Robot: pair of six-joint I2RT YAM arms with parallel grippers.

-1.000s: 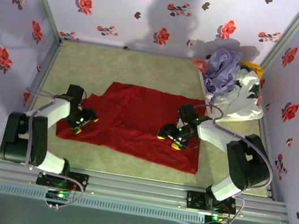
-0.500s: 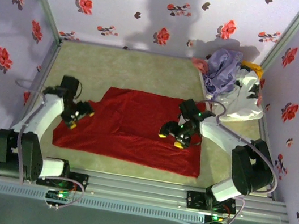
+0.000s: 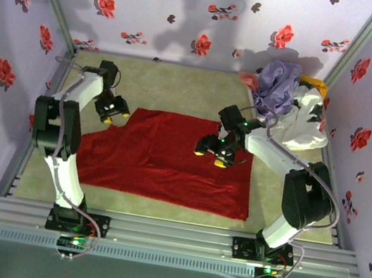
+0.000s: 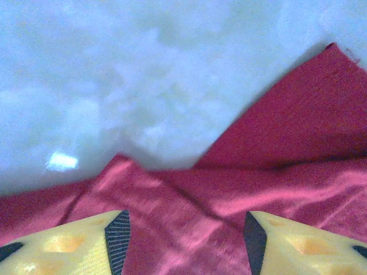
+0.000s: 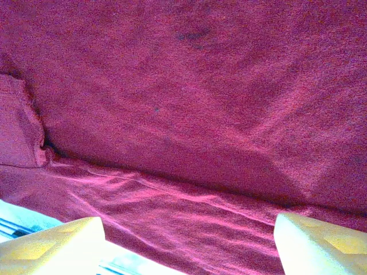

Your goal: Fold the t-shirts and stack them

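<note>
Left gripper (image 3: 115, 114) hovers with its jaws partly apart and nothing gripped, a corner of the red t-shirt (image 3: 167, 168) lying right under its fingertips. Right gripper (image 3: 210, 157) stands wide open and empty just above the same shirt. The lavender t-shirt (image 3: 277, 83) is heaped well beyond it.

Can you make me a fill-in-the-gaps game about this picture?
The big shirt spread on the table is ___.
The heaped shirt on the white basket is ___.
The left pincer and right pincer have fingertips coloured ___.
The walls are dotted with ___.
Missing words: red, purple, yellow, flowers.
</note>
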